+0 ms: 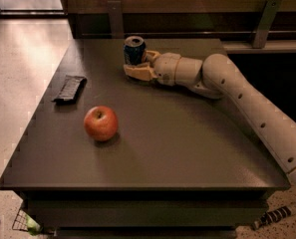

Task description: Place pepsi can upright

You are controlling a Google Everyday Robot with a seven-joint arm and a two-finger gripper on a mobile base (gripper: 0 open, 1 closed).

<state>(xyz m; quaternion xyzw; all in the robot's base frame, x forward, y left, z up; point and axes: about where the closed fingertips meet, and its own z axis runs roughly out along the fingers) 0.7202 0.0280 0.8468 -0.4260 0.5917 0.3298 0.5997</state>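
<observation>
The pepsi can [134,48], dark blue with a silver top, stands upright on the dark table [177,143] near its far edge. My gripper [137,62] reaches in from the right, low over the table, and is opening around the can's lower part. One tan finger [137,72] lies in front of the can and the other [151,56] is behind it. The can's base is hidden by the front finger, so I cannot tell whether it touches the table.
A red apple [101,123] sits at the front left of the table. A flat dark wrapper [70,87] lies near the left edge. A wall ledge with metal brackets [263,15] runs behind the table. My arm [247,103] crosses the right side.
</observation>
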